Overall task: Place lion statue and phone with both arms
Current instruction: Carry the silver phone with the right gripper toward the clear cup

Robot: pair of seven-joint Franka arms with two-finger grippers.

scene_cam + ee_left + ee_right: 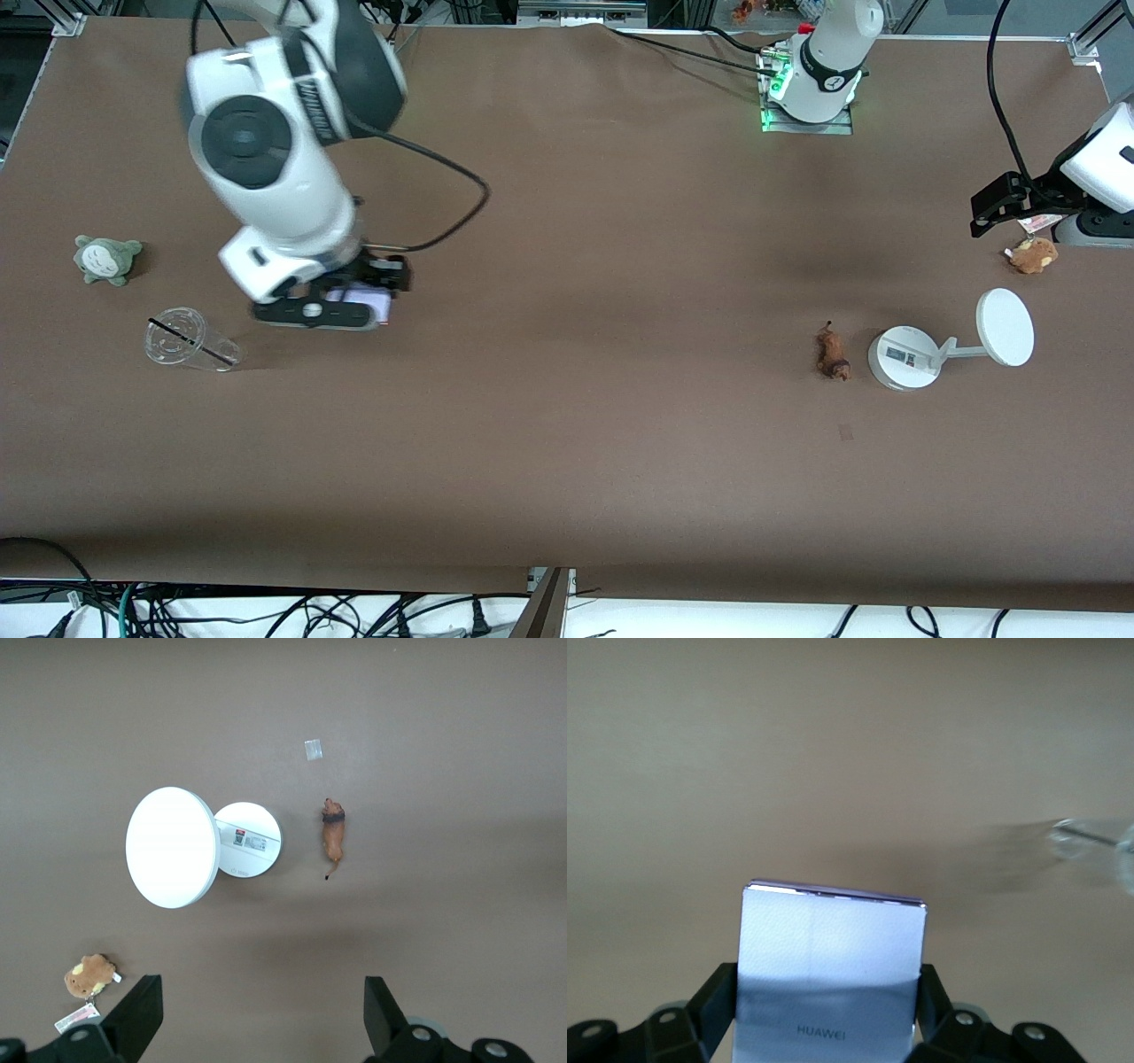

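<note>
The lion statue (833, 353) is a small brown-orange figurine lying on the table beside the white stand, toward the left arm's end. It also shows in the left wrist view (333, 835). My left gripper (997, 208) is up in the air near that end of the table, open and empty (263, 1010), apart from the lion. My right gripper (354, 306) is shut on the phone (368, 302), a flat pale lavender rectangle, and holds it up in the air over the table toward the right arm's end. In the right wrist view the phone (833, 961) sits between the fingers of the right gripper (830, 1001).
A white stand (902, 357) with a round disc (1005, 326) is beside the lion. A fuzzy brown plush with a tag (1032, 255) lies under the left gripper. A clear plastic cup (188, 341) standing upright and a grey-green plush (106, 259) are near the right gripper.
</note>
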